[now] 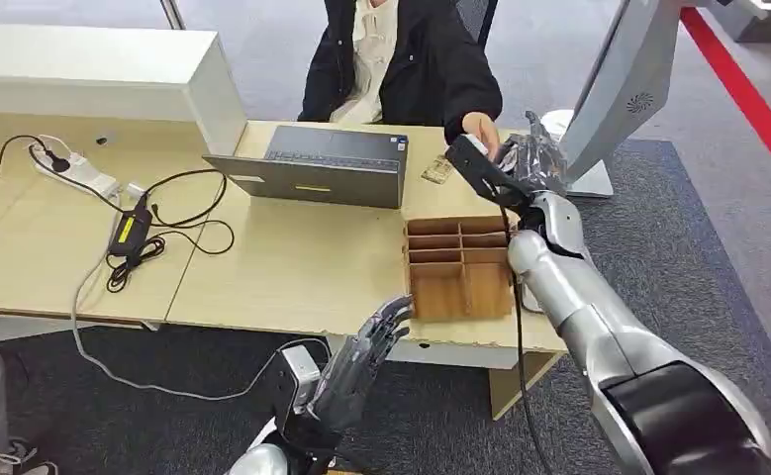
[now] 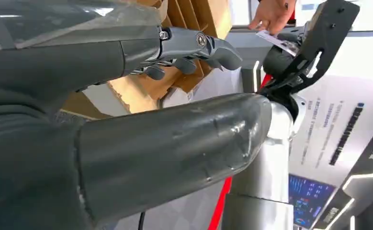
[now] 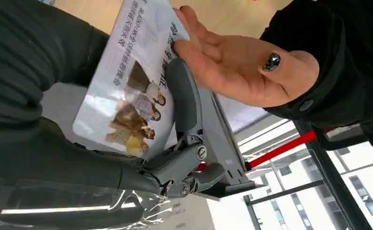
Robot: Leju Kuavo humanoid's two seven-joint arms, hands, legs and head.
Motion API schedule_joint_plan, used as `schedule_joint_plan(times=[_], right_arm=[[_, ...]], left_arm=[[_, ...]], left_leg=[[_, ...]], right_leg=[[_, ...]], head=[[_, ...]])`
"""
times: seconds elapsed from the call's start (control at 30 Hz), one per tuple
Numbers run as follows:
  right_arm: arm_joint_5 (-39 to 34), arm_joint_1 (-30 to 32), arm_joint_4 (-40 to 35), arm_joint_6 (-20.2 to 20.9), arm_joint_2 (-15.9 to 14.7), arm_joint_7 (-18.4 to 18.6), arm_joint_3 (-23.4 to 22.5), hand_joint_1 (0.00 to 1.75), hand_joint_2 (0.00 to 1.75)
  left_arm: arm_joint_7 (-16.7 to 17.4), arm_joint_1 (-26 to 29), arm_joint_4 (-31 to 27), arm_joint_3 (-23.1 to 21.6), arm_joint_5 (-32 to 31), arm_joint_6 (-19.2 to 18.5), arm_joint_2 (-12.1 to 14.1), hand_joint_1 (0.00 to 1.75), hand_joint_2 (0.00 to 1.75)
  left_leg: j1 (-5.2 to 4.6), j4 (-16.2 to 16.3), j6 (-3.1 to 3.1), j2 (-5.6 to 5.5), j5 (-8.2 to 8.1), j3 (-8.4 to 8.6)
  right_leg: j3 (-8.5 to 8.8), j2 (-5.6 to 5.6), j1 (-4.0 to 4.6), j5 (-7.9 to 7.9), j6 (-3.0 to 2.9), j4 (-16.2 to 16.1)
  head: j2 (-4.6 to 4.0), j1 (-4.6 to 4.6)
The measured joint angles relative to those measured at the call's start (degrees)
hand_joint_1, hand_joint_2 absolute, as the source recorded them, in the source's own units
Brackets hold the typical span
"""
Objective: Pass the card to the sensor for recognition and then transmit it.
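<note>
**Head view: robot hands a card across a desk to a seated person**

Nearest the camera, the left hand [image 1: 366, 361] is held up in front of the near edge of the desk [image 1: 292, 272]. Its fingers are slightly spread and hold nothing. In the left wrist view the same fingers [image 2: 194, 48] curl loosely in front of a cardboard tray.

On the desk just past that hand sits the brown tray [image 1: 460, 267], divided into small compartments. I cannot tell whether anything lies in them. To its left, farther back, an open laptop [image 1: 317, 168] faces away from the robot. A power strip [image 1: 74, 170] and a tangle of black cables lie well off to the left.

Beyond the tray, the right arm reaches forward over the far edge of the desk. The right hand [image 1: 531, 163] grips the card [image 3: 131, 81], a white card printed with small figures and text. In the right wrist view one finger presses across the card's face, pinning it against the hand.

Farthest away, a person in a black top sits behind the desk. The person's hand [image 3: 237, 72] touches the far end of the card, with fingers laid on its edge.

Judged from this, the hand-over step is under way. The next move likely calls for the right hand to loosen its hold once the person has a firm grip.
</note>
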Motion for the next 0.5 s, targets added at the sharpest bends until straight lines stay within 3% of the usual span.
schedule_joint_plan(times=[0.33, 0.5], right_arm=[[-0.1, 0.0, 2.7, -2.3, -0.1, 0.4, 0.5, 0.0, 1.75], [-1.5, 0.0, 3.3, -4.0, -0.1, -1.5, 0.5, 0.0, 1.75]], left_arm=[[-1.1, -0.1, 1.7, -0.8, 0.3, 0.7, -1.2, 0.0, 0.0], [-1.4, -0.8, 2.3, -1.0, 0.5, 0.8, -1.2, 0.0, 0.0]], left_leg=[[0.0, 0.0, 0.0, 0.01, 0.0, 0.0], [0.0, 0.0, 0.0, 0.01, 0.0, 0.0]], right_leg=[[-0.02, 0.01, 0.0, 0.0, 0.0, 0.0], [-0.02, 0.01, 0.0, 0.01, -0.01, 0.0]], head=[[-0.02, 0.0], [-0.02, 0.0]])
